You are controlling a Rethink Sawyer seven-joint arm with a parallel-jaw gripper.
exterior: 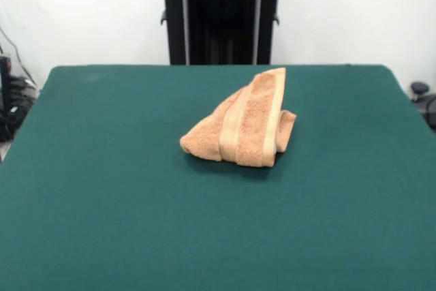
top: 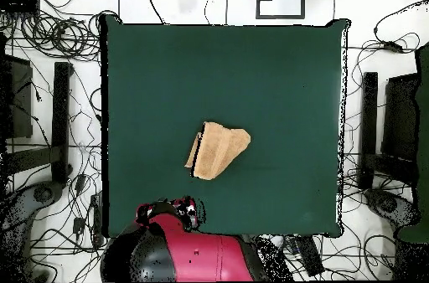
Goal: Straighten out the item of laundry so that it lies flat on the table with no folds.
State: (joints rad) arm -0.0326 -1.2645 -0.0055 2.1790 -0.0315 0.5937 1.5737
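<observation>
Front view: looking across the table [exterior: 82,209], we see the towel [exterior: 242,127] bunched into a rough triangle near the middle of the green top, its peak pointing toward the pedestal [exterior: 221,22].
Towel shape: folded over itself, one layer wrapped round the right side, two paler woven bands running up the top face.
Texture: soft looped terry on a matte, felt-like surface; we judge some drag between them.
Gripper in this view: none showing, only the pedestal's black column at the top edge.
Overhead view: the towel [top: 216,150] lies slightly below the table's [top: 276,62] centre, a wedge with its broad end toward the arm [top: 180,238].
Arm: the red and black body sits drawn back at the table's near edge, with the towel just beyond it, apart and untouched.
Fingers: we cannot tell their state; the arm's end is too unclear to read.
Handling: we expect it light, limp and not fragile, sagging wherever it is lifted.
Where to grip: we would pinch the top layer's free corner or banded edge and draw it outward.
</observation>
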